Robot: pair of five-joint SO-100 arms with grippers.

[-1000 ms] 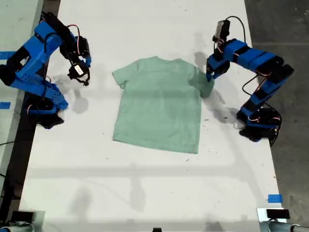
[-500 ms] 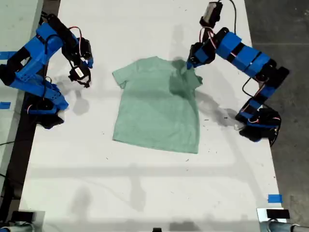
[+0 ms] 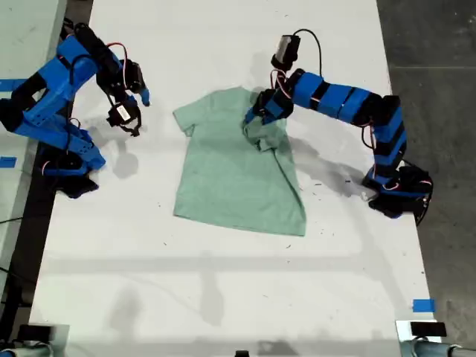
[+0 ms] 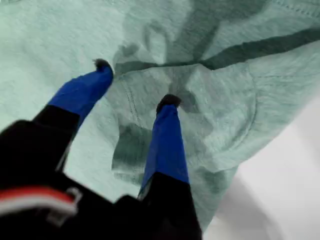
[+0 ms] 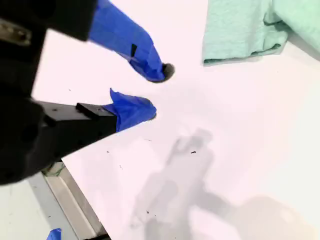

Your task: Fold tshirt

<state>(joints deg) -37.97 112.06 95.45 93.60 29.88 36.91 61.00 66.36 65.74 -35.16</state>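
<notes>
White table (image 3: 223, 297) bearing pale mint tshirt (image 3: 230, 178), spread flat at centre, one sleeve drawn inward over the chest from the exterior view's right. First gripper (image 4: 135, 82) over that bunched sleeve, jaws parted, cloth gathered between the tips; grip on it cannot be told. Second gripper (image 5: 155, 90) raised above bare table toward the exterior view's left, jaws apart, holding nothing.
</notes>
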